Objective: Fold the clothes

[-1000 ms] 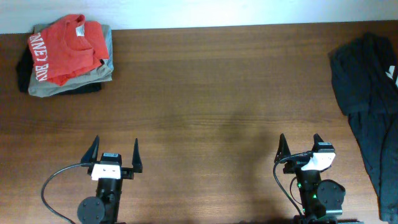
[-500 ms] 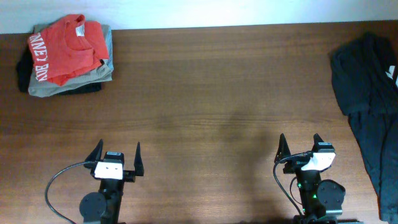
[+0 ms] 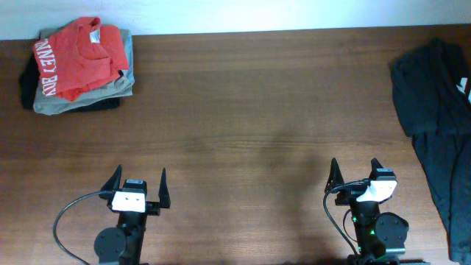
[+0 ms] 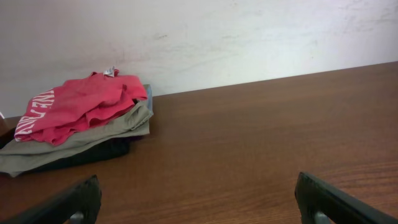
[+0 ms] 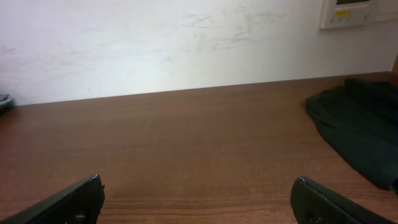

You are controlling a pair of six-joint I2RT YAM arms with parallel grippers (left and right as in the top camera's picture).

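Observation:
The red-orange T-shirt (image 3: 73,55) with white lettering and a small neck label lies folded on top of a pile of khaki-grey and dark garments at the table's far left corner. It also shows in the left wrist view (image 4: 78,106) on the same pile. My left gripper (image 3: 137,179) is open and empty near the front edge, far from the shirt; its fingers frame bare wood (image 4: 199,193). My right gripper (image 3: 355,171) is open and empty at the front right, fingers wide over bare wood (image 5: 198,190).
A dark garment (image 3: 434,103) lies spread along the table's right side, also in the right wrist view (image 5: 357,124). The khaki-grey pile (image 3: 85,96) sits under the red shirt. A white wall runs behind the table's far edge.
The left arm has drawn back slightly toward the front edge and shifted a little right between the earliest frame and now. The right arm and the garments have not moved.

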